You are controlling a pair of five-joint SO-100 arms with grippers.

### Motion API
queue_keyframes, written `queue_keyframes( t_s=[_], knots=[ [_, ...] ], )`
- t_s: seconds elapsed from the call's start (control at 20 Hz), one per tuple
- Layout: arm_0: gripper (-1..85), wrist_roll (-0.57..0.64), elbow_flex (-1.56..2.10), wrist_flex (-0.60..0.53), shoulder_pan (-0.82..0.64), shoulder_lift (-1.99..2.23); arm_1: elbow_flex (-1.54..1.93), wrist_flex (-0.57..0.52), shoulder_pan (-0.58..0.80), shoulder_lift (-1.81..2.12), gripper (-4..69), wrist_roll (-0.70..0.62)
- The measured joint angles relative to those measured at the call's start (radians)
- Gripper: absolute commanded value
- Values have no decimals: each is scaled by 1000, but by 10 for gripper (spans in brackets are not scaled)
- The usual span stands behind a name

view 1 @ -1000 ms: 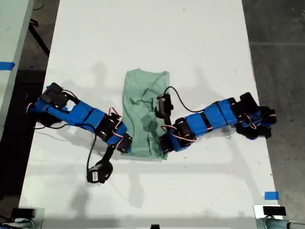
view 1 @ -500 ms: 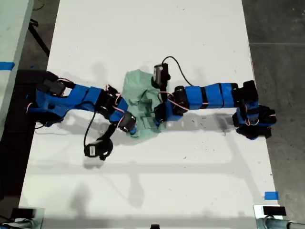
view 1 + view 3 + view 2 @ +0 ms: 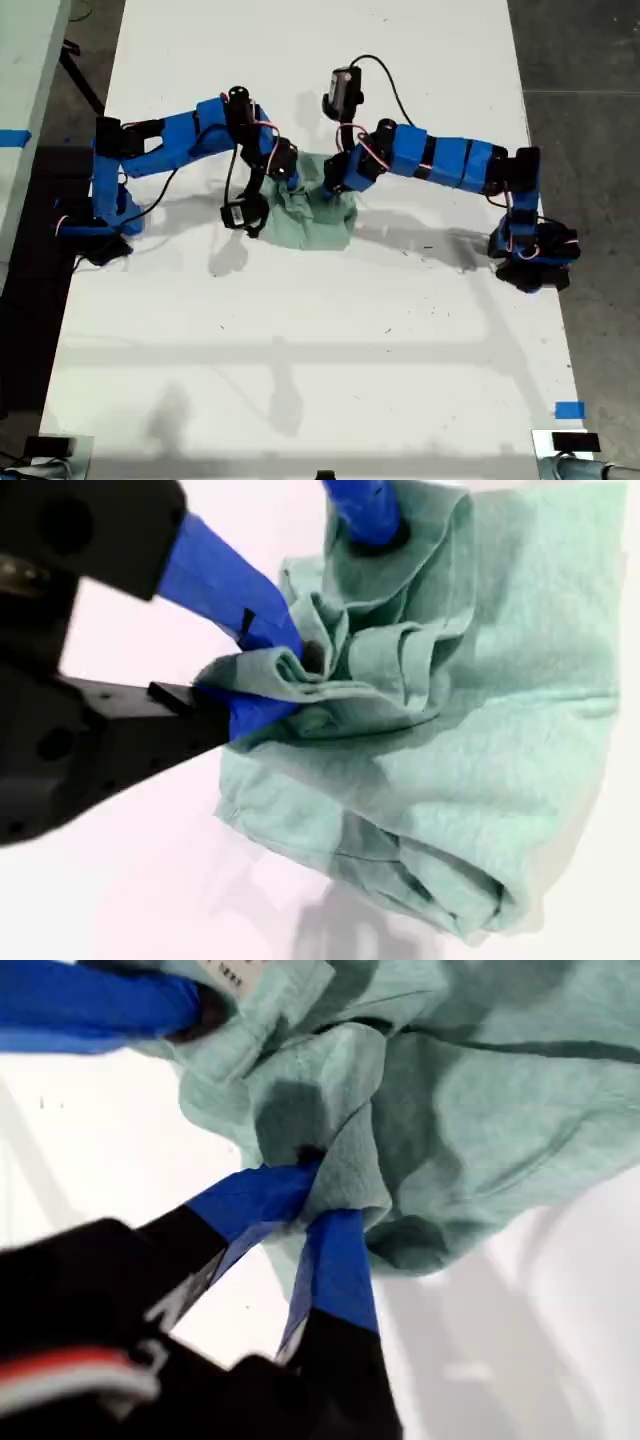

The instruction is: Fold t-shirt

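While the t-shirt (image 3: 318,215) is lying bunched mid-table (image 3: 400,330), my first claw (image 3: 315,1195) is pinching one fold and my second claw (image 3: 265,675) is gripping another, apparently along one edge.

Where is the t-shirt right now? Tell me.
The t-shirt lies bunched on the white table, above the middle of the exterior view, between the two blue arms. My first claw and my second claw each pinch a fold of it.
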Motion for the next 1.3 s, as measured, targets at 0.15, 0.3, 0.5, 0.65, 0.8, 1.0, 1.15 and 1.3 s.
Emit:
queue_keyframes(
  t_s=[0.15,0.3,0.5,0.65,0.8,1.0,1.15,1.3],
  knots=[
    [0,26,0,3,-74,0,2,0,67,9,-1,-34],
    [93,52,0,6,-123,-2,29,-6,123,15,-3,-48],
    [323,61,0,6,-166,-41,41,-17,176,14,205,-46],
    [419,74,0,12,-212,-49,44,2,235,14,491,-8],
    [415,81,25,32,-268,-20,44,51,304,17,407,-64],
    [407,83,57,77,-351,110,143,124,411,170,363,-101],
    [399,87,163,86,-383,242,339,137,494,402,327,-123],
    [372,87,385,38,-382,433,603,138,554,712,303,-127]
  ],
)
